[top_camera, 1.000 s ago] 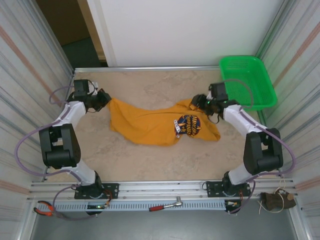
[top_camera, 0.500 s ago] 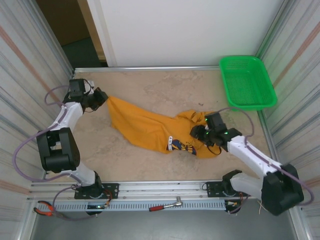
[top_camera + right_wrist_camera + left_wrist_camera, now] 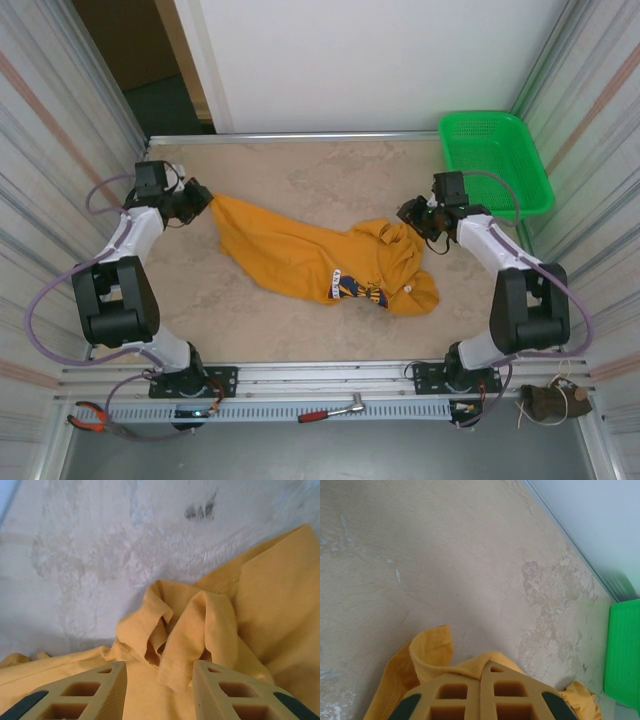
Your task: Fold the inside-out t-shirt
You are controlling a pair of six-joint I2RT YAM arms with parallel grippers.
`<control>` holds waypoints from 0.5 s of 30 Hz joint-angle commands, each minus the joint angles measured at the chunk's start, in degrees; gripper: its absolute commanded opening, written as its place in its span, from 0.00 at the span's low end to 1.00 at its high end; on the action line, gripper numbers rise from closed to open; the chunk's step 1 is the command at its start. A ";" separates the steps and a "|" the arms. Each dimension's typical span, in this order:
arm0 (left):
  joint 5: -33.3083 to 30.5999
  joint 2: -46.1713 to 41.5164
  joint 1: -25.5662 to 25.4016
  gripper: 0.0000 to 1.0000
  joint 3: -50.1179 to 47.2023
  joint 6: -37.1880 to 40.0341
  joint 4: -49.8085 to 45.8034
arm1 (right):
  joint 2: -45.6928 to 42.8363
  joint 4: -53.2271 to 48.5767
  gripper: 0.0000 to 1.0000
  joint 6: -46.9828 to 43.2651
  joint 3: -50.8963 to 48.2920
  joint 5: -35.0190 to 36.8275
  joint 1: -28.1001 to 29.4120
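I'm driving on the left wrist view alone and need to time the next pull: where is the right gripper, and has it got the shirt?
Observer: The right gripper is at the far right corner of the t-shirt, near the green basket.
Operator: Closed on cloth?
Observer: No. On the right wrist view its jaws stand apart, with a loose fold of cloth lying between them.
Operator: How does the shirt lie?
Observer: Bunched in a diagonal band across the table, with the dark print only partly showing at its near edge.
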 commanded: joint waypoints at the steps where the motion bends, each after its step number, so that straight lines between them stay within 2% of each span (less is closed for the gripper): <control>1: 0.45 -1.98 0.62 0.00 -0.87 1.10 0.87 | 2.43 0.85 0.39 1.49 2.35 -1.79 3.12; 4: 0.71 -2.17 0.69 0.00 -1.20 1.15 1.05 | 4.60 -0.22 0.48 3.09 2.47 0.03 4.88; 9: 1.04 -2.17 0.70 0.00 -1.44 0.90 1.30 | 8.26 -1.18 0.51 4.35 2.46 2.92 6.59; 12: 1.08 -2.26 0.74 0.00 -1.57 0.72 1.47 | 9.58 -1.27 0.50 4.56 2.21 4.42 6.73; 15: 1.19 -2.35 0.80 0.00 -1.50 0.63 1.58 | 10.09 -1.11 0.44 4.51 1.95 5.17 6.65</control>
